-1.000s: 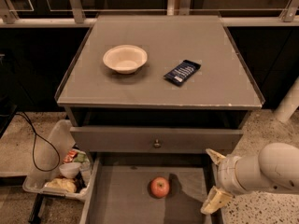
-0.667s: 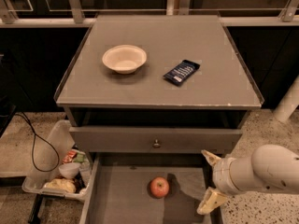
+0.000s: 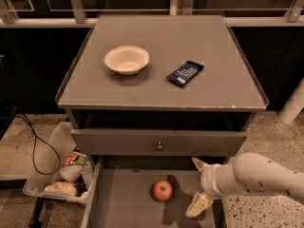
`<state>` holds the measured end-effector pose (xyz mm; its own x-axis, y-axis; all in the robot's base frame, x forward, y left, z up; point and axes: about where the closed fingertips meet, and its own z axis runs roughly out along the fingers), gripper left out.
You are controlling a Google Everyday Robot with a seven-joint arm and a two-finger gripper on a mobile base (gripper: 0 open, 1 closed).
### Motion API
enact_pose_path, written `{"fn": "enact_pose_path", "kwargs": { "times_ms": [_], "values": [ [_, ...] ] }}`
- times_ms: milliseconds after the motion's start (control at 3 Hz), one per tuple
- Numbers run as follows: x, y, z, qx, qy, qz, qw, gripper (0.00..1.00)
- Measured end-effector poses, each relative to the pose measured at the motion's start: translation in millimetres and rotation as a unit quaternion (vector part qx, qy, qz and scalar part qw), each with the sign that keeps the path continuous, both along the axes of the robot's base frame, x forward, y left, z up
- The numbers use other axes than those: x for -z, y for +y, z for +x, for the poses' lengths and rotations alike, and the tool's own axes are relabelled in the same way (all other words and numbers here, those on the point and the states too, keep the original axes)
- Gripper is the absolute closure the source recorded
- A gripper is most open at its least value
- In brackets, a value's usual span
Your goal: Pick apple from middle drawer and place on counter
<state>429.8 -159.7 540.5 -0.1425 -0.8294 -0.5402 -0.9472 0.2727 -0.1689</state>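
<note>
A small red apple (image 3: 162, 190) lies on the floor of the open middle drawer (image 3: 118, 203), near its middle. My gripper (image 3: 198, 186) hangs over the right part of the drawer, just right of the apple and apart from it. Its two cream fingers (image 3: 199, 205) are spread open, one toward the drawer front above and one toward the near edge. It holds nothing. The white arm reaches in from the lower right. The grey counter (image 3: 156, 75) lies above.
A cream bowl (image 3: 127, 59) and a dark snack bar (image 3: 185, 73) lie on the counter. A shut drawer front with a small knob (image 3: 159, 147) sits above the open drawer. A clear bin of items (image 3: 57, 175) and a black cable (image 3: 35, 146) lie on the floor at left.
My gripper has moved a little to the left over the drawer, closer to the apple. The apple has not moved.
</note>
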Motion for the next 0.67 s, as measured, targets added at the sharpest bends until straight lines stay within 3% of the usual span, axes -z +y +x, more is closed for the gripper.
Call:
{"fn": "enact_pose_path", "kwargs": {
  "times_ms": [667],
  "values": [
    [53,29,15,0.004,0.019,0.038,0.9991,0.00]
  ]
}}
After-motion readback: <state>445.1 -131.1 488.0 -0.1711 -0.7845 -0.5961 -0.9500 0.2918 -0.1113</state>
